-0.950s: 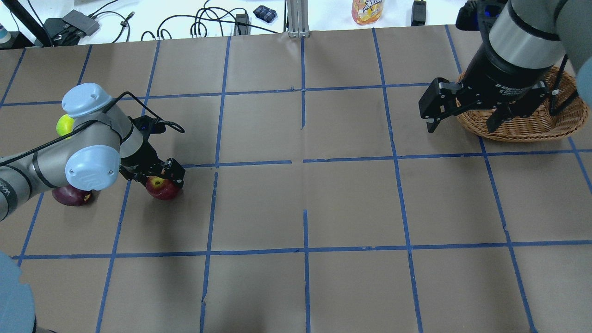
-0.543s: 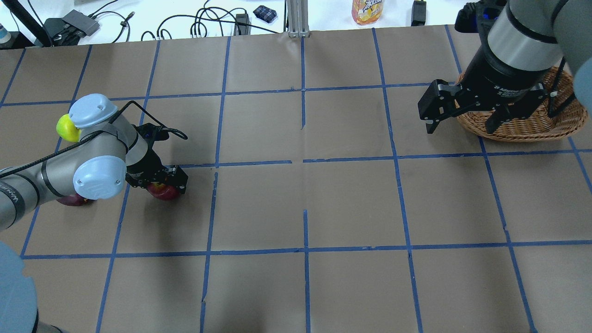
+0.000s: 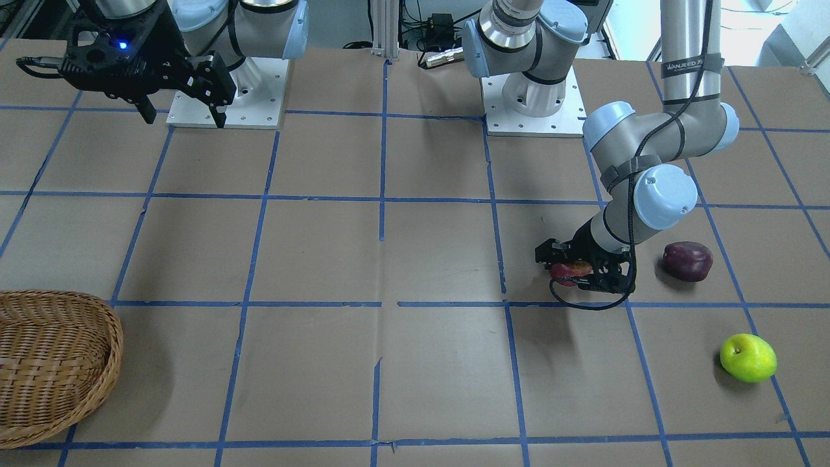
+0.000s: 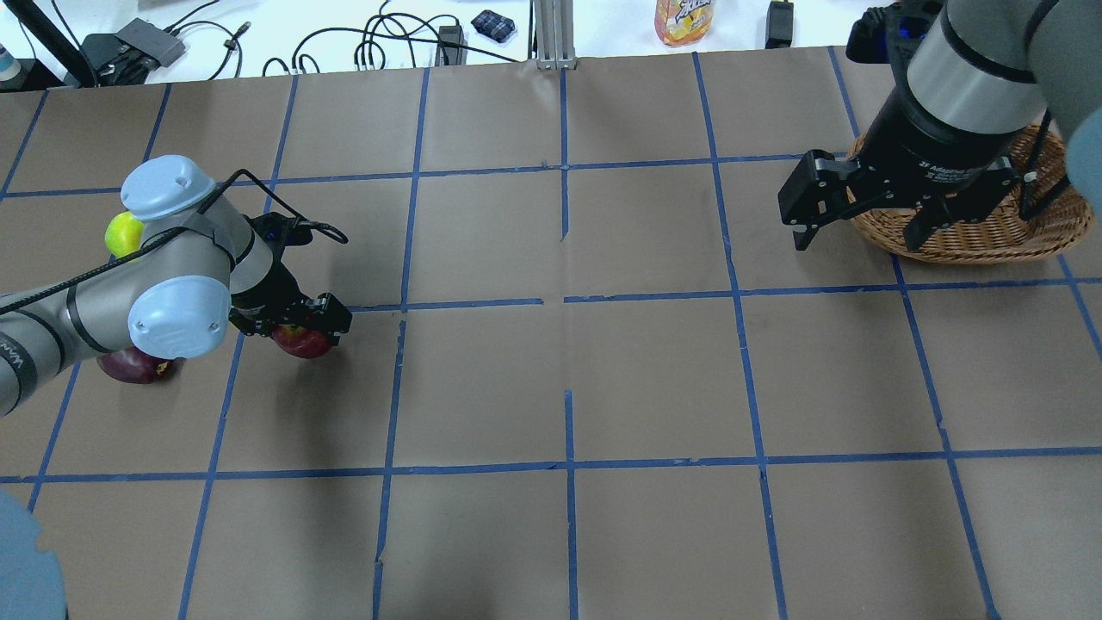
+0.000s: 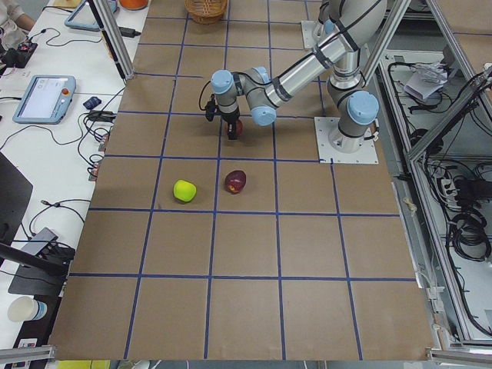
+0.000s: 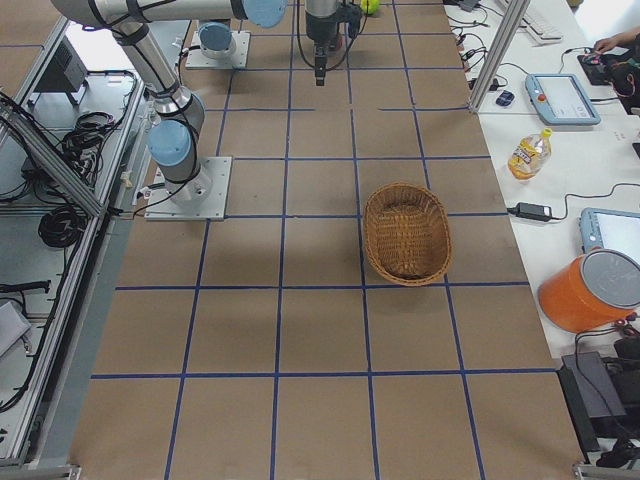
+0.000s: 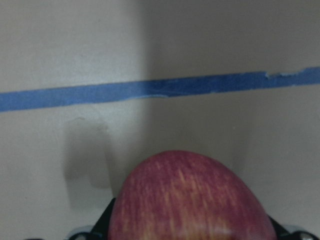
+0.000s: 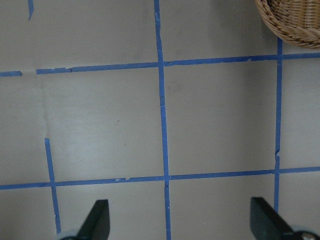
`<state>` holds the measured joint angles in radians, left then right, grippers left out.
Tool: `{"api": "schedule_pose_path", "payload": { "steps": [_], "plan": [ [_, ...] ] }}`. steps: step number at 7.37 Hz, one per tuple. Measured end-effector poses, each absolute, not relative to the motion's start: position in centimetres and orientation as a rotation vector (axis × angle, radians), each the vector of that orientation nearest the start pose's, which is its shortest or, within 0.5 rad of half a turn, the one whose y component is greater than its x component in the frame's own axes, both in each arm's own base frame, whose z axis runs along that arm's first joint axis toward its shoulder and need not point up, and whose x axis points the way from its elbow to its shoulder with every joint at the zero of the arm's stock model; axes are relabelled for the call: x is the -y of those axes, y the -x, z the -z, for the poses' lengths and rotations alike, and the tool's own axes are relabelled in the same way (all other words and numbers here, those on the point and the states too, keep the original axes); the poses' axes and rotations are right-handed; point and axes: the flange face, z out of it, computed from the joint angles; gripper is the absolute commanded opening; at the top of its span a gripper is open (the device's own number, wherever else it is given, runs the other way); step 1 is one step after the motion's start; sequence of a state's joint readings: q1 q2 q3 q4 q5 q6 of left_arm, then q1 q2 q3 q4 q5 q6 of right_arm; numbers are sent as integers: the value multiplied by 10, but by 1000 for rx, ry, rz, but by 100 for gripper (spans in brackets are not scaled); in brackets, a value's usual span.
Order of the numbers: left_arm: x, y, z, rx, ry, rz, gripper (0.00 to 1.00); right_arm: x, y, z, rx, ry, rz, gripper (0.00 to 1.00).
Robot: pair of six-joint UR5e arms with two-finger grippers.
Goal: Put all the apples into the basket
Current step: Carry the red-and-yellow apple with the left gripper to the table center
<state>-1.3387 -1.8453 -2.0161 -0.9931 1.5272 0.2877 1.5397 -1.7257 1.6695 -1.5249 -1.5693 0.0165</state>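
Brown paper ruled into squares with blue tape covers the worktop. At the robot's left end of it the left hand is down low, clenched around the red apple. The wrist view shows the fruit filling the space between the two fingers, with paper and a tape line just beyond. Whether the apple has cleared the paper or rests on it, I cannot tell. Near that hand, further to the robot's left, the purple apple lies loose. The green apple lies farther out, apart from both, on the side away from the robot's base. Nothing touches either of them.

Well apart, toward the opposite end, the right hand hangs above the worktop with its fingers spread wide and nothing between them. Its wrist view shows bare paper below and only an edge of the basket in one corner. From the right side view the basket has nothing in it.

The task looks barely begun: no apple is in the basket, one is gripped and two wait. As I judge it, the red apple has to travel the length of the worktop, perhaps handed to the right hand, which is nearer the basket. The other two then need the same trip.
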Motion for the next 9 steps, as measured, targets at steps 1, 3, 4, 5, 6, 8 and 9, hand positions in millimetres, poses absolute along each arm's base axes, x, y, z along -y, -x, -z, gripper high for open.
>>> {"api": "schedule_pose_path", "payload": {
  "steps": [1, 3, 4, 5, 6, 8, 9],
  "plan": [
    [513, 47, -217, -3216, -71, -194, 37, 431, -120, -506, -3140, -74, 16, 100],
    [502, 140, -238, -3257, -63, -170, 37, 430, -120, -507, -3138, -74, 19, 100],
    [498, 192, -247, -3282, -75, -144, 37, 430, -120, -507, -3138, -73, 19, 100],
    [500, 246, -259, -3302, -84, -104, 37, 431, -120, -506, -3139, -73, 19, 100],
    [501, 293, -266, -3310, -108, -83, 37, 431, -120, -506, -3139, -74, 18, 100],
    [507, 341, -247, -3315, -138, -57, 38, 431, -120, -506, -3139, -74, 21, 100],
    [511, 349, -231, -3316, -150, -49, 42, 431, -120, -506, -3137, -74, 20, 100]
  ]
}}
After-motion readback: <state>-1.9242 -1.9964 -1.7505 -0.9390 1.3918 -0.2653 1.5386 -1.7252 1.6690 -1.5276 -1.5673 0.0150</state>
